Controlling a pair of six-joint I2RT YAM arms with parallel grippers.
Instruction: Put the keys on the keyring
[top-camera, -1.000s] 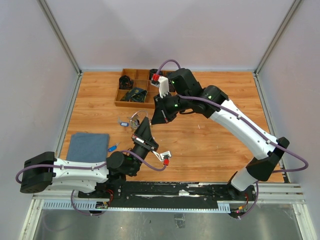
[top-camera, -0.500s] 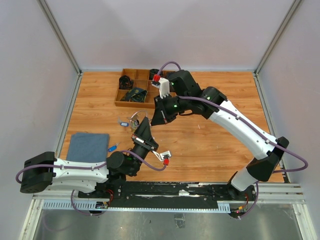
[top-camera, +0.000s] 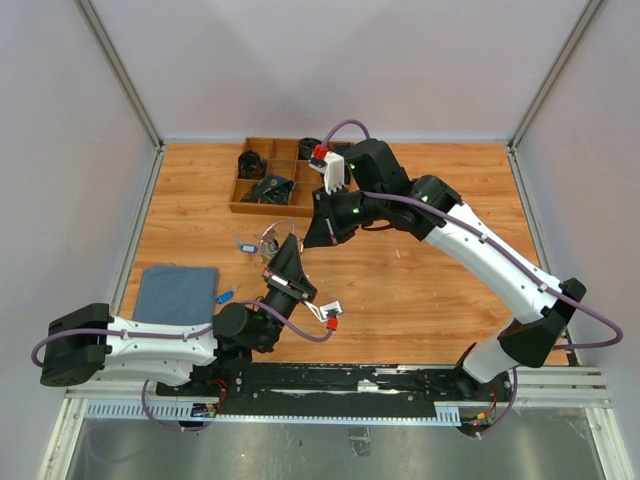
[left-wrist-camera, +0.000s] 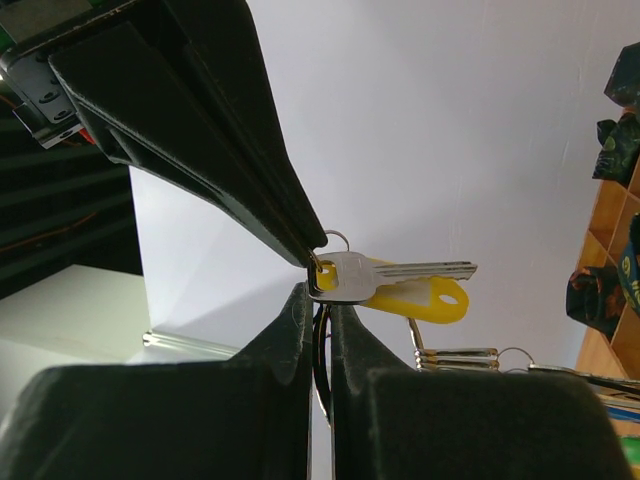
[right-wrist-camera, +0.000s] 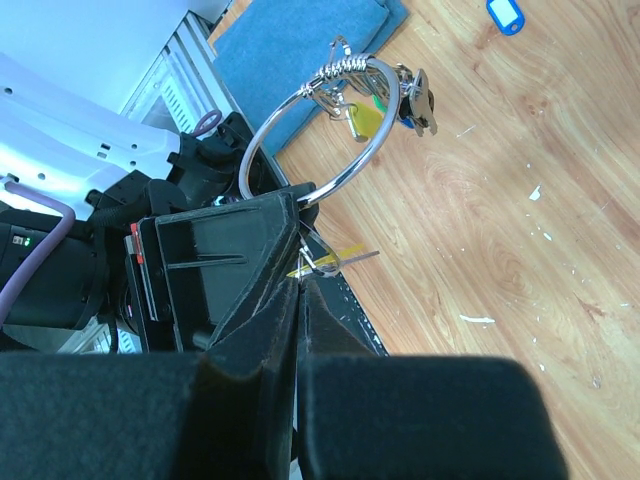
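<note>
My left gripper (top-camera: 286, 246) points up and is shut on the keyring (right-wrist-camera: 300, 130), a thin round silver ring whose wire passes between its fingertips (left-wrist-camera: 300, 310). Several keys (right-wrist-camera: 405, 92) hang at the ring's far side, one with a yellow part (right-wrist-camera: 365, 120). My right gripper (top-camera: 312, 238) comes in from the upper right and meets the left gripper's tip. It is shut on the small loop of a silver key (left-wrist-camera: 400, 272) with a yellow plastic piece (left-wrist-camera: 425, 300) behind it. That key sticks out sideways right above the left fingertips.
A wooden compartment tray (top-camera: 237, 208) with dark items stands at the back. A blue cloth (top-camera: 175, 293) lies at the front left, with a small blue tag (right-wrist-camera: 505, 15) beside it. Another blue-edged tag (top-camera: 245, 245) lies left of the keyring.
The right arm's wrist has shifted slightly to the right and back, its tip staying at the left gripper. The left arm has not moved.
</note>
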